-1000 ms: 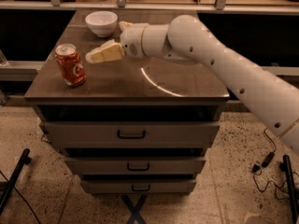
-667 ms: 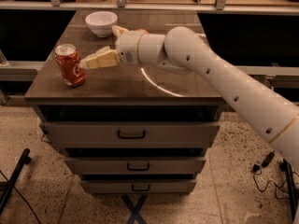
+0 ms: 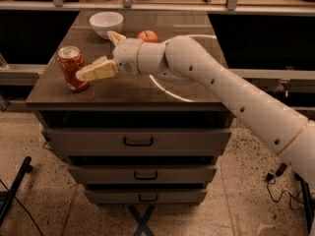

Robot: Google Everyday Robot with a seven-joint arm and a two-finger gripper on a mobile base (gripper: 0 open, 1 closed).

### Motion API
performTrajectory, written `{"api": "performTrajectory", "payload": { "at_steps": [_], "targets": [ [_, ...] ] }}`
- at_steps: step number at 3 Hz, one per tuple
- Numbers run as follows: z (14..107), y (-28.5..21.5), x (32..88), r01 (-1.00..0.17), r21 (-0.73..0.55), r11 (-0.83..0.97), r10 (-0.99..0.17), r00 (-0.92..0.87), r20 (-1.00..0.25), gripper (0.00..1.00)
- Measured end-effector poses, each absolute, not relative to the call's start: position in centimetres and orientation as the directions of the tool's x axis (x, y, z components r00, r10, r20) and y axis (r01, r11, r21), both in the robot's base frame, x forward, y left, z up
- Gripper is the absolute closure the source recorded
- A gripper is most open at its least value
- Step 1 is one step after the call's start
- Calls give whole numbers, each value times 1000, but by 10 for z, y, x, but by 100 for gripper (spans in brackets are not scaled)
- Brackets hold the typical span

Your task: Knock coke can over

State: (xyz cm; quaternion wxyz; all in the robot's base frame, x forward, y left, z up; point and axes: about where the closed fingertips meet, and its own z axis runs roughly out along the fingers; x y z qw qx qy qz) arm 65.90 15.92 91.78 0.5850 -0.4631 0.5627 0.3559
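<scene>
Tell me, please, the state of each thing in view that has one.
Coke can: upright, not yet knocked over.
Gripper: open, one fingertip at the can's side.
Bowl: upright, at the back.
Apple: resting behind the gripper.
Drawers: all three shut.

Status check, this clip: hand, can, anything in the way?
Hand open, one fingertip at the can's side. Can upright, not yet knocked over. Path clear; bowl and apple sit behind.

Cream end effector (image 3: 96,54) beside red can (image 3: 70,66)
</scene>
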Motion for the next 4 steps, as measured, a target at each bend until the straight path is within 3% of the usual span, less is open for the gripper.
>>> {"api": "performTrajectory", "payload": {
  "at_steps": [3, 4],
  "targets": [
    [898, 219, 642, -969, -77, 233, -62, 64, -996, 3],
    [897, 228, 641, -972, -72, 223, -47, 64, -997, 25]
  ]
}}
